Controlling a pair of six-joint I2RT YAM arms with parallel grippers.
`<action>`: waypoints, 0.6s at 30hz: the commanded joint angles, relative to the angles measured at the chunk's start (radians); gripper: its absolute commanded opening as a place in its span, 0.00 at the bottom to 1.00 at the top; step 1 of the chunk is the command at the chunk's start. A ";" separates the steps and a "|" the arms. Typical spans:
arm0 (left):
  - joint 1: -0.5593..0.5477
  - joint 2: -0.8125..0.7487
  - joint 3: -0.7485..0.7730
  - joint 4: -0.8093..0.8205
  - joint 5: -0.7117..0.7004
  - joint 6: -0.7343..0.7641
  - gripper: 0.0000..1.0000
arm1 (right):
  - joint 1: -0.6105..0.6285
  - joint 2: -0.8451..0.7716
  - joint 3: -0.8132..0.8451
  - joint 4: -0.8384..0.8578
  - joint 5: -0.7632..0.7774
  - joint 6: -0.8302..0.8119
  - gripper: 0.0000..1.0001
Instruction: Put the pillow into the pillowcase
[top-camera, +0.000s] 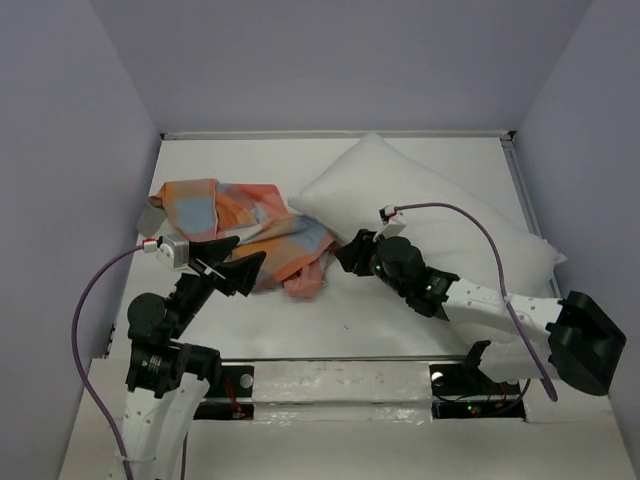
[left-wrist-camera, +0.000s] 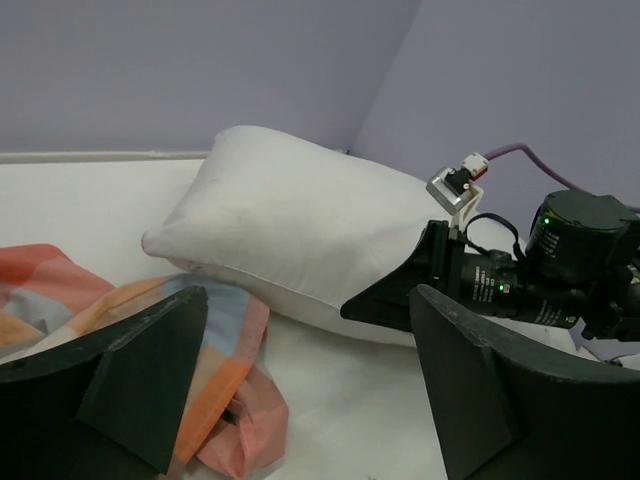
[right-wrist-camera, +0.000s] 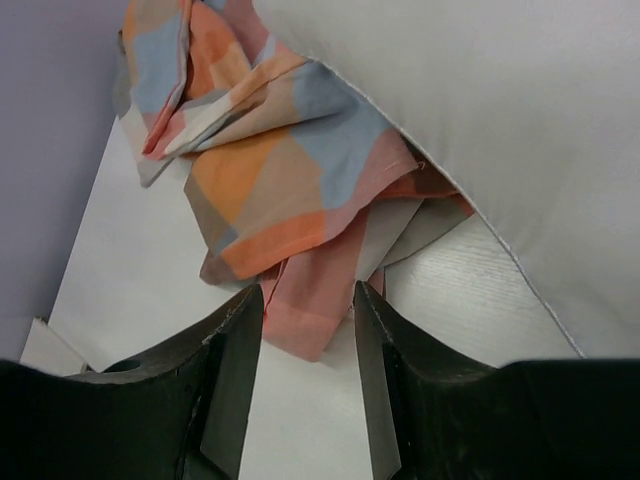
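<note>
**Both pincers open beside the crumpled case, pillow behind**

The pillowcase (top-camera: 250, 228) lay crumpled on the left half of the table (top-camera: 400, 325), its checks of orange, light blue and grey-brown bunched in folds. The pillow (top-camera: 430, 205) lay slantwise on the right half, one corner towards the back wall. Its near-left edge rested over the right end of the case.

The right gripper (top-camera: 348, 255) sat just in front of that pillow edge, pointing left towards the loose end of the case. In its own wrist view, the right gripper (right-wrist-camera: 308, 300) stood about half open. A folded corner of the pillowcase (right-wrist-camera: 270, 170) lay below and beyond its two fingers. The cloth looked to be lying on the table (right-wrist-camera: 140, 250) there rather than pinched, and neither pad touched it. The pillow (right-wrist-camera: 500, 120) filled the upper right of that view, overlapping the case.

The right arm reached low across the table from its base, its forearm passing in front of the pillow's near side.

The left gripper (top-camera: 235, 262) was spread wide with nothing between its fingers. It hung at the near edge of the case, aimed right towards the other pincer. Its arm rose steeply from the base, elbow bent. From the left wrist, the left gripper (left-wrist-camera: 310, 300) framed the pillowcase (left-wrist-camera: 230, 320) at lower left, the pillow (left-wrist-camera: 290, 220) beyond and the right gripper (left-wrist-camera: 385, 300) opposite.
</note>
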 joint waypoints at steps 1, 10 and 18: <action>0.009 0.019 0.009 0.023 -0.002 0.004 0.85 | 0.012 0.076 0.012 0.135 0.146 0.046 0.47; 0.009 0.043 0.009 0.014 -0.006 0.006 0.68 | 0.049 0.282 0.091 0.195 0.140 0.107 0.54; 0.012 0.050 0.007 0.020 0.007 0.003 0.68 | 0.049 0.449 0.183 0.252 0.097 0.123 0.52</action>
